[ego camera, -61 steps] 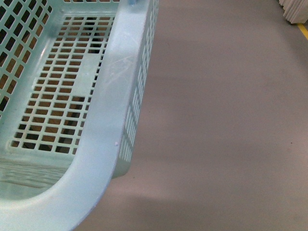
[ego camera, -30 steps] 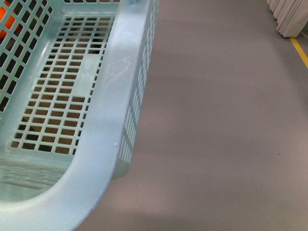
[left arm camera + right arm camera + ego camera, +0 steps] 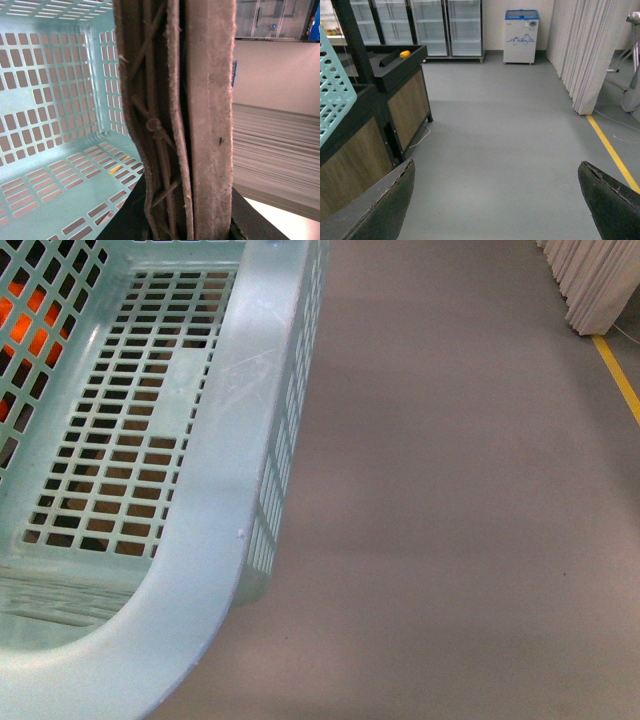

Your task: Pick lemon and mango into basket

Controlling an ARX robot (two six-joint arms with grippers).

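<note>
Grey floor [image 3: 450,490], empty basket [image 3: 240,420]: left pincer [image 3: 187,220] grips its handle [image 3: 210,100], right pincer [image 3: 496,165] hangs open and must find the lemon.

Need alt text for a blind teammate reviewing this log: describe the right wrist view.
The right claw hangs open and empty over a smooth grey floor. To one side are a corner of the light teal plastic lattice basket and a dark wood-panelled display stand bearing a small yellow-orange fruit; glass-door fridges line the far wall.
</note>
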